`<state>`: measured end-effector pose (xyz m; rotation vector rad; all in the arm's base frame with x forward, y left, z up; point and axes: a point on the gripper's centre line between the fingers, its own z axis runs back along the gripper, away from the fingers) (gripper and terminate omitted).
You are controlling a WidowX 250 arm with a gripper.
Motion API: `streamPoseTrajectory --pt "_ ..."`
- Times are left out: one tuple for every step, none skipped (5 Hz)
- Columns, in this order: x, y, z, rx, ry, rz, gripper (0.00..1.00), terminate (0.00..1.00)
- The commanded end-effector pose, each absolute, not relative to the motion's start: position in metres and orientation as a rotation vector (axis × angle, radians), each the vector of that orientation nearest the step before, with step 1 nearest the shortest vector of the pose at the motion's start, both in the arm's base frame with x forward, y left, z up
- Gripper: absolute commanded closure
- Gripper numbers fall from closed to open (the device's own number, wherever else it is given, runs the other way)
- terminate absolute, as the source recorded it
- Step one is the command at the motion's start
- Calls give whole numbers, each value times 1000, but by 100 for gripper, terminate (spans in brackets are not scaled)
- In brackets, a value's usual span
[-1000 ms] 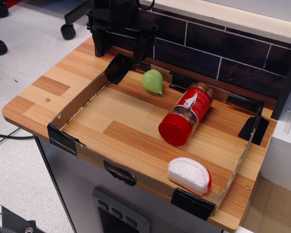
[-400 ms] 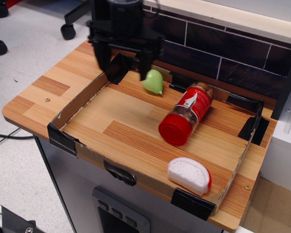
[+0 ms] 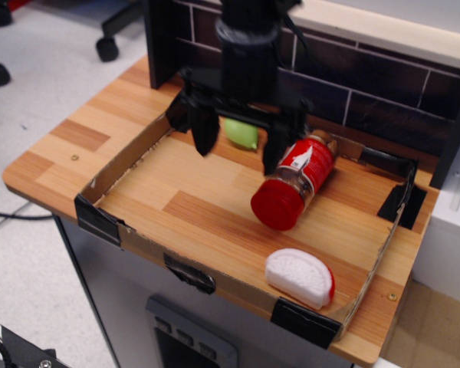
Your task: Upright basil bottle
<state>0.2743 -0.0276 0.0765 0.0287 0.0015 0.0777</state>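
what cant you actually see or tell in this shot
Only one view, observation.image:
- Green object: partly hidden behind the pincer, so its top edge is out of sight.
- Basil bottle: label text too small to read; its far end is partly covered by one pincer finger.
- Arm: cut off by the top edge.

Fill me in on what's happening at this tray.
One robot arm hangs over a shallow cardboard tray on a wooden table. Its gripper is open, jaws spread wide, above the tray floor just left of the basil bottle. The bottle lies on its side, red cap toward the camera, not yet gripped. A green pear-shaped toy sits behind the gripper, and a white and red wedge lies near the front edge.
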Motion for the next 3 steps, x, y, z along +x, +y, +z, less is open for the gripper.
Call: streamPoseTrajectory --pt "280 -52 60 19 -69 23 0 0" --pt "280 -55 53 47 -82 13 0 0" --pt "281 -56 41 64 -84 14 0 0"
